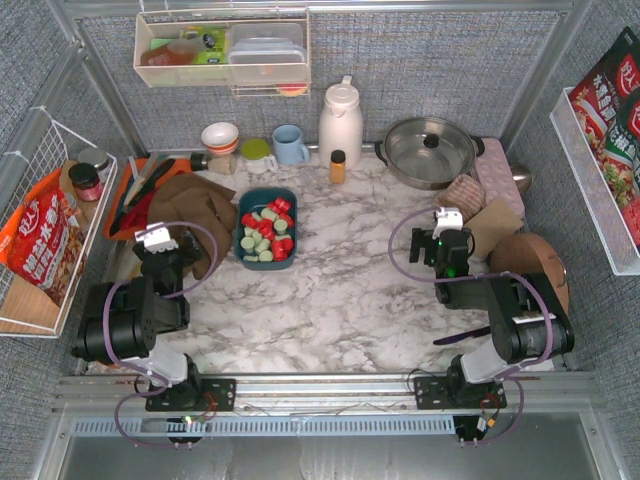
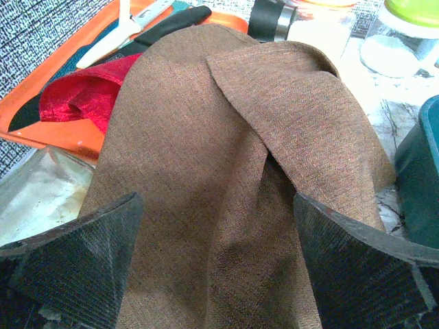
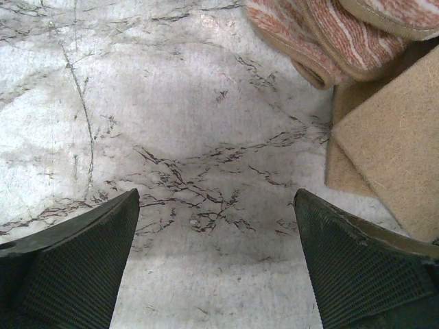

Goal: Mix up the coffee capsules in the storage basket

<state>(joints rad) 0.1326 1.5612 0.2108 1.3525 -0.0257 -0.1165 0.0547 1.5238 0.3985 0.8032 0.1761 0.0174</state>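
Note:
The teal-blue storage basket (image 1: 243, 238) stands on the marble table left of centre, holding several red and mint-green coffee capsules (image 1: 267, 231). Its dark wall (image 2: 420, 171) shows at the right edge of the left wrist view. My left gripper (image 1: 158, 240) hangs open over a brown cloth (image 2: 226, 171), left of the basket, with nothing between its fingers (image 2: 82, 253). My right gripper (image 1: 447, 222) stands open above bare marble (image 3: 206, 137) on the right side, well apart from the basket.
An orange tray (image 2: 65, 137) with red fabric and utensils lies behind the brown cloth. Behind the basket stand a blue mug (image 1: 290, 144), white jug (image 1: 340, 122), amber bottle (image 1: 338, 166) and steel pot (image 1: 430, 150). Striped towel (image 3: 322, 34) and tan mats (image 3: 391, 151) sit right.

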